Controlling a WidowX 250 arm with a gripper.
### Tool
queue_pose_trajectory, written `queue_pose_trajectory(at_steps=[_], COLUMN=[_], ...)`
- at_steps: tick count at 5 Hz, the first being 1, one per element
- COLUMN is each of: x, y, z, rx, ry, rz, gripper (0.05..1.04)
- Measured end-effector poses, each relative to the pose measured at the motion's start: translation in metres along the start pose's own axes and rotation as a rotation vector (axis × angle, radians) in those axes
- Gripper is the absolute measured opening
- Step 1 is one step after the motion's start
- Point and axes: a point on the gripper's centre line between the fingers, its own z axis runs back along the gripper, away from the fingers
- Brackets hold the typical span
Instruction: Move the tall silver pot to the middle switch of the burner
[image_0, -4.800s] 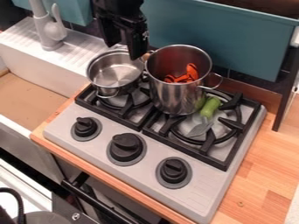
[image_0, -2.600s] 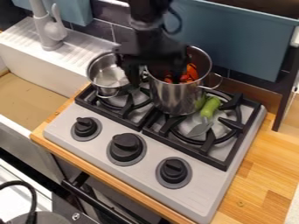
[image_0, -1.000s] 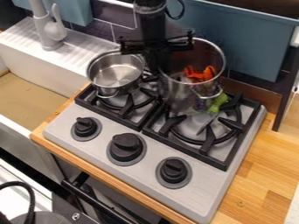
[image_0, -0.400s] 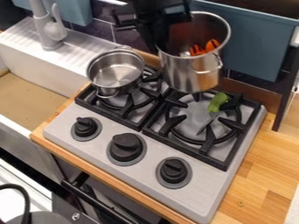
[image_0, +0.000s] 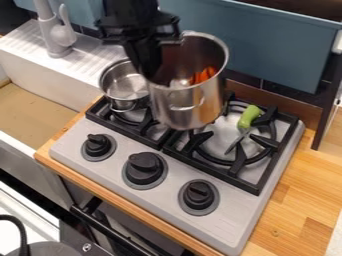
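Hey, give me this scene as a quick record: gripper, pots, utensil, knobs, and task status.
gripper: holding the pot at its rim
held: tall silver metal pot, above the grates
inside it: orange object
left burner: short silver metal pot
right burner: green-handled utensil
front panel: three black knobs
status: tall pot not yet at the middle knob

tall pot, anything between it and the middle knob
Only the grate's front edge lies between the tall pot and the middle knob. The pot looks raised above it; nothing taller visibly blocks the way.
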Motion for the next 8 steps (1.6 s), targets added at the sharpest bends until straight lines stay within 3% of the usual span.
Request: queue_pose_trajectory(at_steps=[2, 4, 6, 8], x=[-0.028, -0.029, -0.027, -0.019], y=[0.010, -0.009, -0.012, 0.011], z=[-0.025, -0.043, -0.049, -0.036], rx=[0.035, 0.057, 0.063, 0.052], ry=[0.057, 0.031, 0.033, 0.053], rz=[-0.165, -0.171, -0.148, -0.161], gripper=[0.054, 0.054, 0.054, 0.054])
